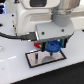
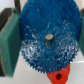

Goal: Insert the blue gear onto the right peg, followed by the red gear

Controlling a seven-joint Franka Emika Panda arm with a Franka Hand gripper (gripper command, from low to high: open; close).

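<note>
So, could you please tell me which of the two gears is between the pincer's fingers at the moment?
The blue gear, the wider toothed disc, sits between the green fingers of the pincer above the grey plate. The smaller red gear lies outside the grip.

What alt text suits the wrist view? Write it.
A blue gear fills the view, gripped between two green pads. Part of a red gear shows just beyond its toothed rim.

Gripper (image 1: 52, 46) hangs low over base plate (image 1: 35, 61), w/ blue gear (image 2: 47, 37) filling the gap btwn fingers (image 2: 8, 42). Red gear (image 2: 60, 77) sits just beside, crowding that side. White table (image 1: 12, 67) open toward exterior view's left.
</note>
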